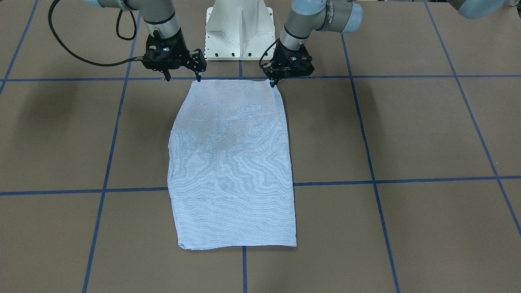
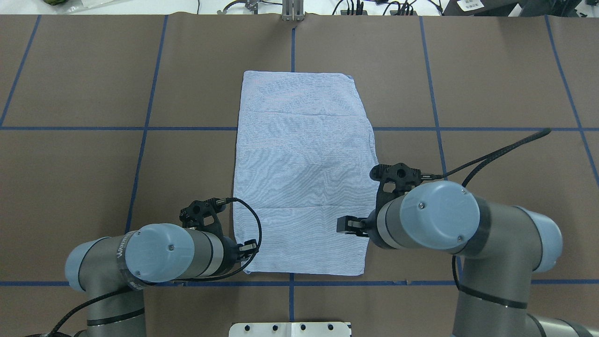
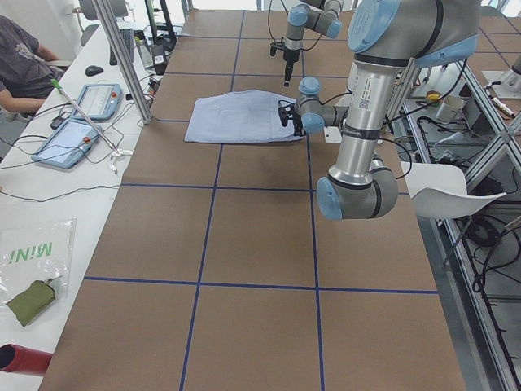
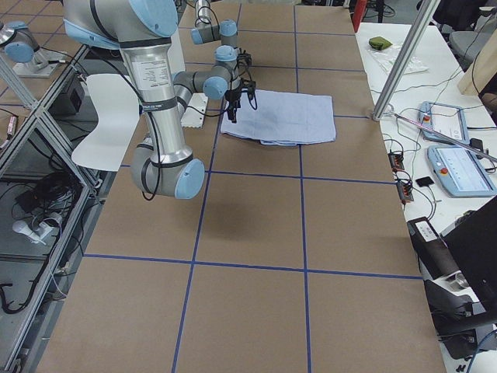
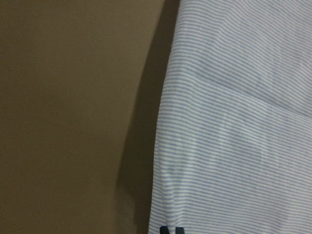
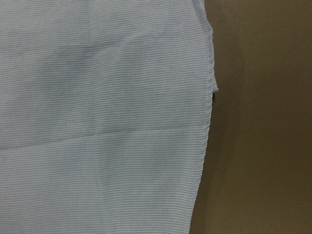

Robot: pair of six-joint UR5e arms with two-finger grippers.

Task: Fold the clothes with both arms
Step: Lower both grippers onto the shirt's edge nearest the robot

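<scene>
The light blue striped shirt (image 1: 232, 162) lies folded into a long rectangle on the brown table; it also shows in the overhead view (image 2: 304, 173). My left gripper (image 1: 272, 84) is at the shirt's near corner on the robot's left, fingers together on the edge. The left wrist view shows its dark tips pinched on the cloth edge (image 5: 234, 136). My right gripper (image 1: 183, 77) is open, both fingertips in the air above the shirt's side edge. The right wrist view shows only the shirt's side edge (image 6: 107, 122). Collar, buttons and pocket are hidden.
The white pedestal base (image 1: 239, 32) stands just behind the shirt's near edge. Blue tape lines (image 1: 407, 180) grid the table. An operators' bench with tablets (image 3: 77, 122) and a metal pole (image 3: 122, 57) runs along the far side, where a person (image 3: 20, 61) sits.
</scene>
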